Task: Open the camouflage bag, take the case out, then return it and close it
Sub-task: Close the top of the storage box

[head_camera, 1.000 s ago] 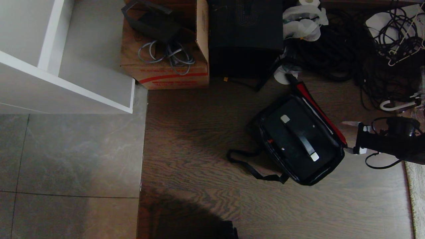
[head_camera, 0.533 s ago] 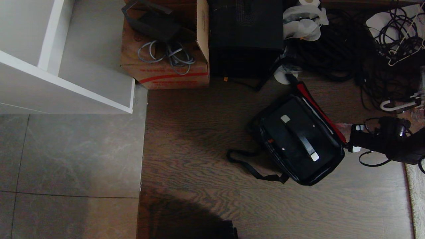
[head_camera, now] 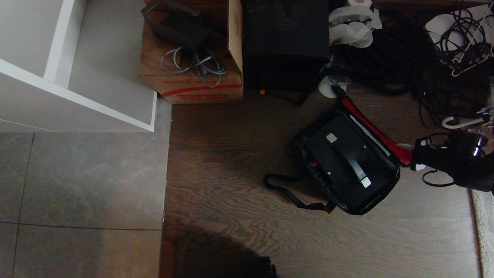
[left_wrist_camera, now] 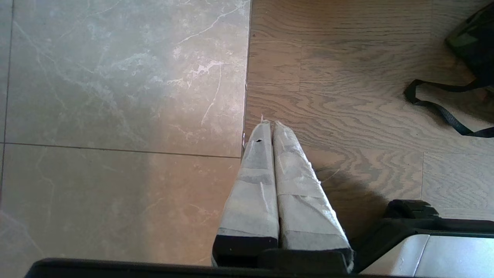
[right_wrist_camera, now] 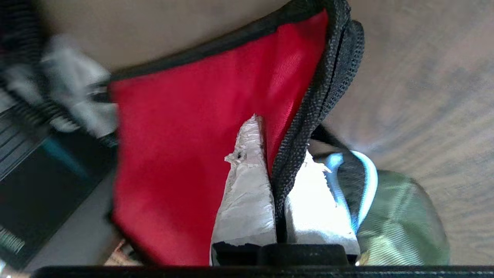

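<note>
So the camouflage bag (head_camera: 349,164) sits open on the wood floor (head_camera: 239,162), over toward the right side, with the case (head_camera: 347,160) lying inside it, handle up. The bag's black strap (head_camera: 293,193) trails out on the floor toward the tile edge.

Lots of clutter behind it: a brown cardboard box (head_camera: 193,83) with a red stripe and some grey cable (head_camera: 193,63) in it, a taller plain black box (head_camera: 285,42) right next to that, and a big tangle of black cords (head_camera: 405,61) in the far right corner. The stripe has print on it but I can't read it. White shelving (head_camera: 73,88) stands over the tiled part.

The right gripper (head_camera: 409,158) reaches in low from the right, pointing mostly down, and its taped fingers (right_wrist_camera: 247,193) are pinched on the edge of the red lid flap (right_wrist_camera: 200,146), one finger on the red lining and the other on the outside, the zipper rim between them.

The left gripper (left_wrist_camera: 270,125) hangs over the seam where tile meets wood, well away from the bag, fingers pressed together with nothing in them.
</note>
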Robot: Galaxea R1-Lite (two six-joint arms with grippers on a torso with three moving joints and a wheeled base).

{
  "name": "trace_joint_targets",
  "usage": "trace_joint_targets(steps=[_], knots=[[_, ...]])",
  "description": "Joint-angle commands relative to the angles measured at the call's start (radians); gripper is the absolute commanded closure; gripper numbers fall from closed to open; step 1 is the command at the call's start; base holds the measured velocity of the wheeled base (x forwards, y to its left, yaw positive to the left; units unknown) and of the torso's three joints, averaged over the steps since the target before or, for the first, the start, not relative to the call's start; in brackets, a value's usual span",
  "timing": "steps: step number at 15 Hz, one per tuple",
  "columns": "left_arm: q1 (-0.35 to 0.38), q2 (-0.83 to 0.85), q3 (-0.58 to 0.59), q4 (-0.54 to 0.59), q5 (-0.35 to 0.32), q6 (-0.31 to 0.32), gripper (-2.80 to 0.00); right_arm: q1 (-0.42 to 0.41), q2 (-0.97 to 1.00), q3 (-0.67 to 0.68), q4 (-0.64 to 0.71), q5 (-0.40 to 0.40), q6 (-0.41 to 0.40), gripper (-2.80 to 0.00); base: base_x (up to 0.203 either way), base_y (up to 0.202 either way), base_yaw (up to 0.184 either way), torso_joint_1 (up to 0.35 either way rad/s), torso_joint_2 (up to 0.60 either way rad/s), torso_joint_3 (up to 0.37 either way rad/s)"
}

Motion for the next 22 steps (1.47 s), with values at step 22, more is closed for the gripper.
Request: trace_joint_targets(steps=[22], knots=[[0.000,-0.002,0.000,0.000,0.000,0.000,0.00,0.154,-0.637,0.771,0.189,0.131,-1.916,0.00,0.000,0.000,0.000,0.000,0.00,0.000]])
